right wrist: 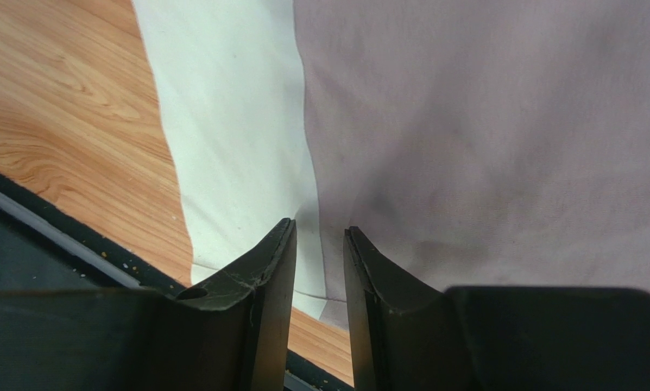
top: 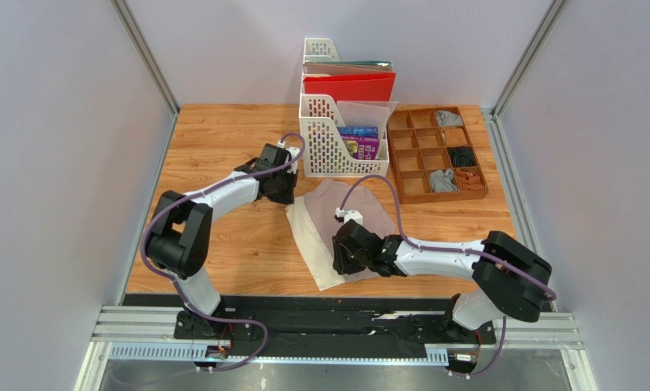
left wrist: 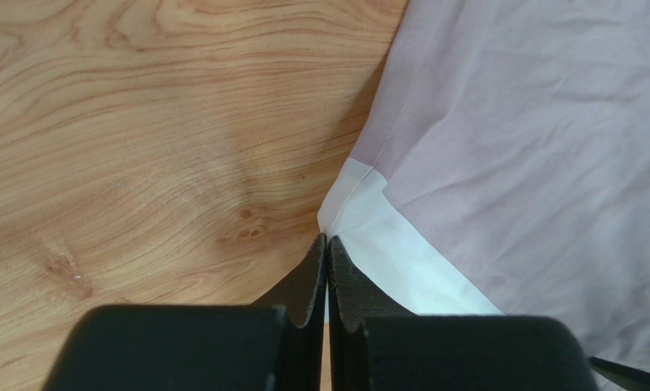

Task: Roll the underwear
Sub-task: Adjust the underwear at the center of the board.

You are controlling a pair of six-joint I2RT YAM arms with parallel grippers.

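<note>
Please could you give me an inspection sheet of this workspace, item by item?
Surface: wooden table, no damage seen.
Job's things: pinkish-beige underwear with cream band, spread flat, not yet rolled.
Clutter: white file rack with red folder; wooden divider tray holding small cloths.
Claws: left claw shut at the band's corner; right claw slightly open over the cloth.
Cables: purple cables along both arms, one arching over the underwear.
Surroundings: pale walls, metal frame posts.

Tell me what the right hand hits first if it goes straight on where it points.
The pinkish-beige underwear: the right hand points down at it, jaws astride the seam beside the cream band. Depth is hard to judge; the table lies underneath.
</note>
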